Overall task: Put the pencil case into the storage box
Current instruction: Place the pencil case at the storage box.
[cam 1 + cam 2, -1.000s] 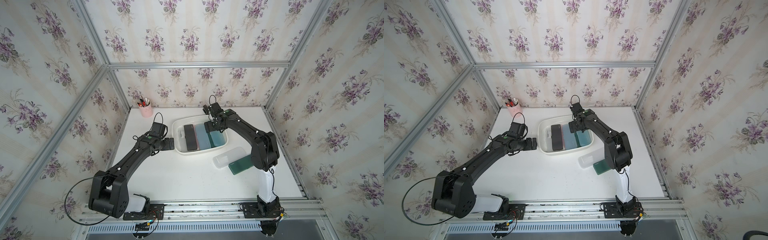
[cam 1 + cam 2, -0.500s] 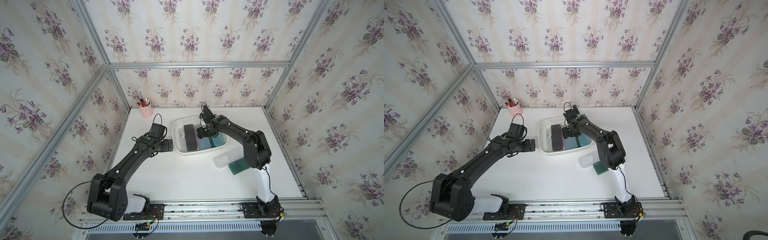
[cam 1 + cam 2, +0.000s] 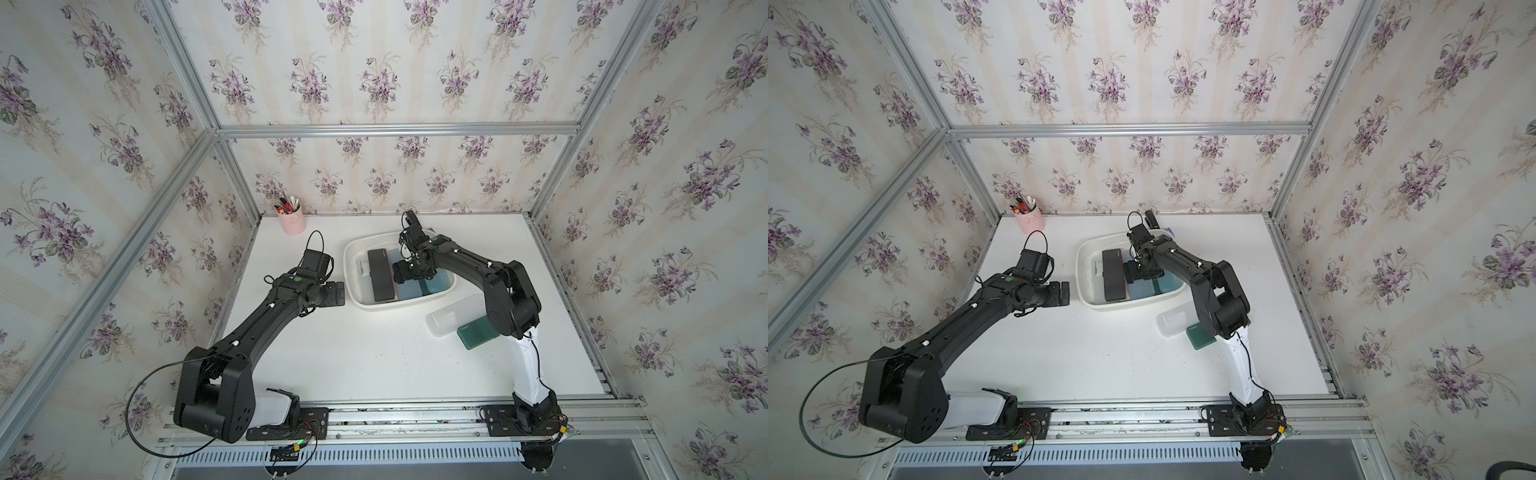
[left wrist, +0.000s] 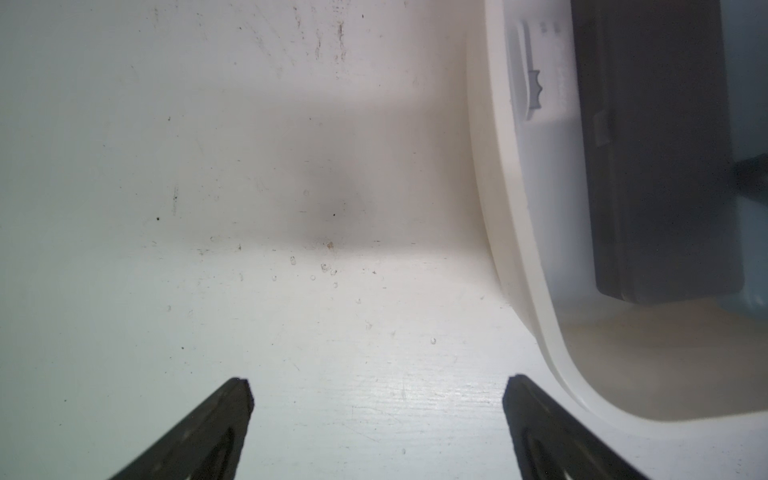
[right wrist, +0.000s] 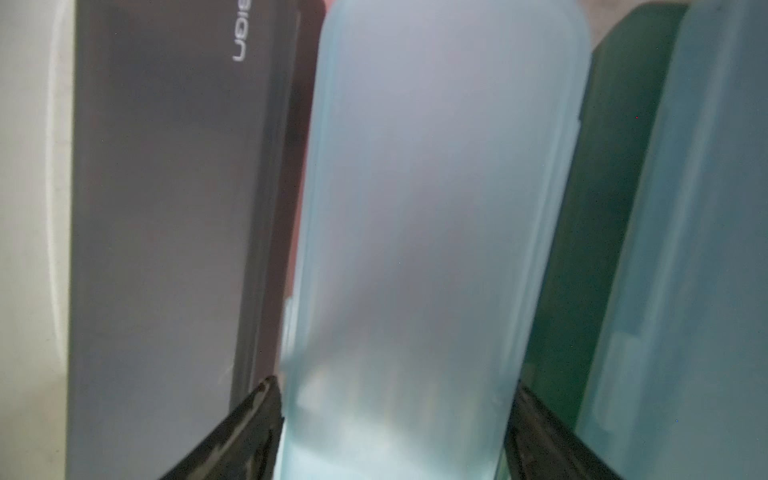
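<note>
Step in hand: by my reading, reaching down to take hold of the pale blue pencil case (image 5: 436,187) inside the storage box (image 3: 348,270).
Where it lies: flat in the box, just right of the black case (image 3: 380,274), with a dark green case and another blue one further right.
Right pincer (image 5: 395,399): low in the box with a finger on each long side of the pale blue case, at or against its edges. I cannot tell whether it grips the case yet.
Left pincer (image 4: 376,395): spread wide and empty over the bare desk (image 3: 353,353), just left of the box rim.
Doing it well: close the fingers on the long sides of the blue case without catching the black neighbour.
Left outside: a frosted clear case (image 3: 451,318) and a dark green case (image 3: 478,334) lie on the desk, near and right of the box.
Writing: white letters on the black case, perhaps ending in "sign", cut off at the edge. Small marks on the white item at the box's left are unreadable.
</note>
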`<action>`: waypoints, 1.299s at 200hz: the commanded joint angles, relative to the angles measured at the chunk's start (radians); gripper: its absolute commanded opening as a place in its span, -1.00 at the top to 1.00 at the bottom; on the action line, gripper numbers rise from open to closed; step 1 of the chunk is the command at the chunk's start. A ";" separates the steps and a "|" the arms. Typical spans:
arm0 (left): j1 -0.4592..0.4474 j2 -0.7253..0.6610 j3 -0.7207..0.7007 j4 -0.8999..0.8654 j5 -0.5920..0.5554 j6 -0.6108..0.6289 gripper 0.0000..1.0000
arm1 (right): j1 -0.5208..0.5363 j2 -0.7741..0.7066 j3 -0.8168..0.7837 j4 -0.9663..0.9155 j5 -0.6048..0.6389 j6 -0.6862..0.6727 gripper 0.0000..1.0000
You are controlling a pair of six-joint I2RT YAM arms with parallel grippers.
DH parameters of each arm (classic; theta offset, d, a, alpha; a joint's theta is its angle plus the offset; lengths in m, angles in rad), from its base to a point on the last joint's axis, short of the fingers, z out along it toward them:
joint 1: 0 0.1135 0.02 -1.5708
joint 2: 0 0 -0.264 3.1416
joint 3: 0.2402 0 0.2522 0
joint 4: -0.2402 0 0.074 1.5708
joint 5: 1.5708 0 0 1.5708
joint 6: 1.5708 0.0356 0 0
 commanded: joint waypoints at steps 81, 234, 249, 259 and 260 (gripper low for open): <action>0.005 -0.024 -0.018 -0.002 -0.007 0.008 -0.99 | 0.045 0.018 0.039 0.095 -0.167 0.033 -0.64; 0.006 -0.065 -0.025 -0.014 -0.005 0.005 -0.99 | 0.021 -0.271 -0.152 0.010 0.182 0.133 -0.99; 0.006 -0.070 -0.027 -0.014 -0.002 0.008 -0.99 | 0.001 -0.354 -0.258 0.015 0.256 0.208 -0.99; 0.006 -0.075 -0.027 -0.015 0.004 0.009 -0.99 | -0.022 -0.413 -0.337 0.019 0.291 0.285 -0.99; 0.007 -0.076 -0.027 -0.015 0.005 0.010 -0.99 | -0.025 -0.418 -0.346 0.020 0.293 0.293 -0.99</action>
